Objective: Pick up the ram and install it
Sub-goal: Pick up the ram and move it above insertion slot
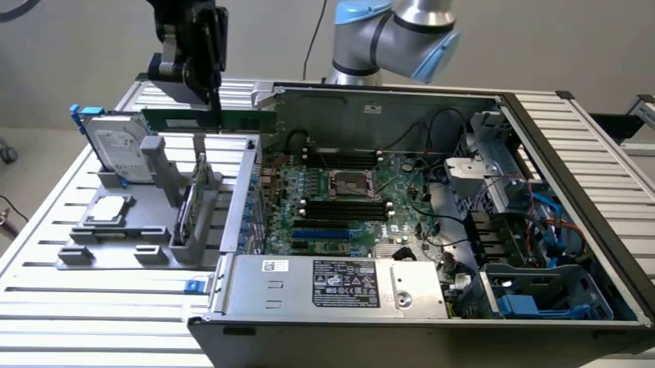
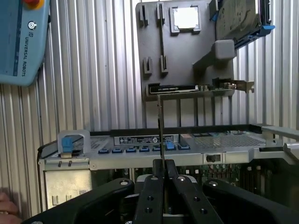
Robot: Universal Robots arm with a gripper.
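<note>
The ram (image 1: pixel 245 120) is a long thin green board, held level in the air by my gripper (image 1: pixel 215 107), which is shut on it near its middle. It hangs above the far end of the grey holder (image 1: pixel 113 253), just outside the open computer case's wall at the exterior view's left. In the wrist view the ram (image 2: pixel 160 126) shows edge-on as a thin line sticking out from between my black fingers (image 2: pixel 154 186), with my gripper (image 2: pixel 163 164) shut on it. The black memory slots (image 1: pixel 346 208) lie on the motherboard inside the case, to the exterior view's right of the ram.
The grey holder carries a silver hard drive with blue rails (image 1: pixel 121 149) and a small square silver chip (image 1: pixel 107 211). The open case has a power supply (image 1: pixel 338 282) at its near side and cables at the right. A teach pendant (image 2: pixel 21 42) lies on the slatted table.
</note>
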